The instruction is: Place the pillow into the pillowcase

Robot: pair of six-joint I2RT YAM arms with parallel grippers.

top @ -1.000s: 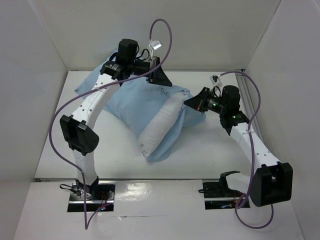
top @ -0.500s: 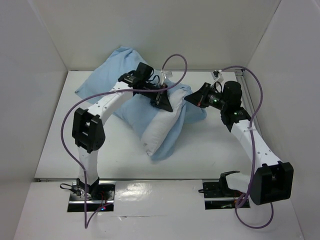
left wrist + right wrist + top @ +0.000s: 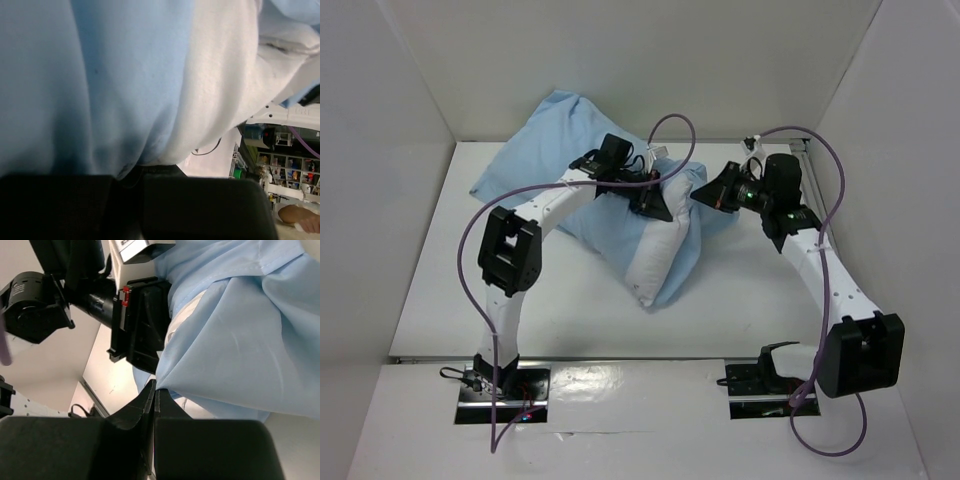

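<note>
The pillow (image 3: 665, 255) lies in the middle of the table (image 3: 450, 300), and most of it is tucked inside the pillowcase (image 3: 535, 170). Only its white end sticks out. The pillow lies slanted. Its long way runs from the far left, by the back wall, down to the near right. The white end points to the near side, where the arms are bolted. The covered blue end points to the far left.

The pillowcase shows its light blue side. It is wrinkled and bunched up around the white end.

The left gripper (image 3: 658, 207) sits on top, right where the blue cloth meets the white pillow. Its fingers are pressed together, and the blue cloth is pinched between them.

The right gripper (image 3: 154, 390) is just beside it, on the right side of the pillow. Its fingers are pressed together too, and they pinch a fold of the blue pillowcase.
</note>
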